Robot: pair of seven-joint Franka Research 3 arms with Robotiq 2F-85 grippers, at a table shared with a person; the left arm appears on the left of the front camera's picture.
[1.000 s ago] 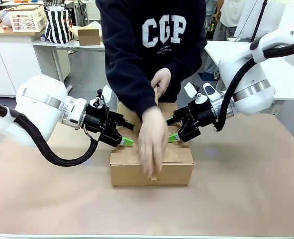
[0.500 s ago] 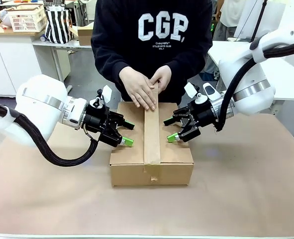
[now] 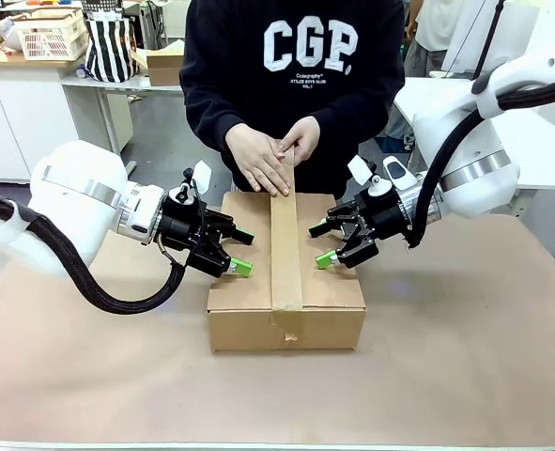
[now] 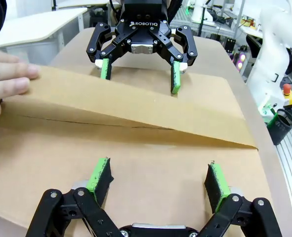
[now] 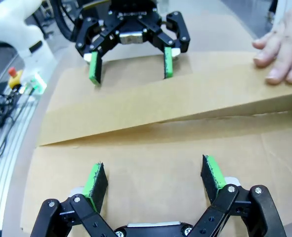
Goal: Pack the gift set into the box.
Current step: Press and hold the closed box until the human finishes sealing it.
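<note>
You see one box, closed, in the table's middle, with one tape strip along its top. Two hands hold the strip at the box's far edge. The left gripper and right gripper hover wide open, empty, above the box's sides.

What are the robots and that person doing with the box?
The person's hands are pressing a strip of brown tape down along the top seam of the closed box. The left tool and the right tool are both open, one at each side of the box top, holding nothing.
</note>
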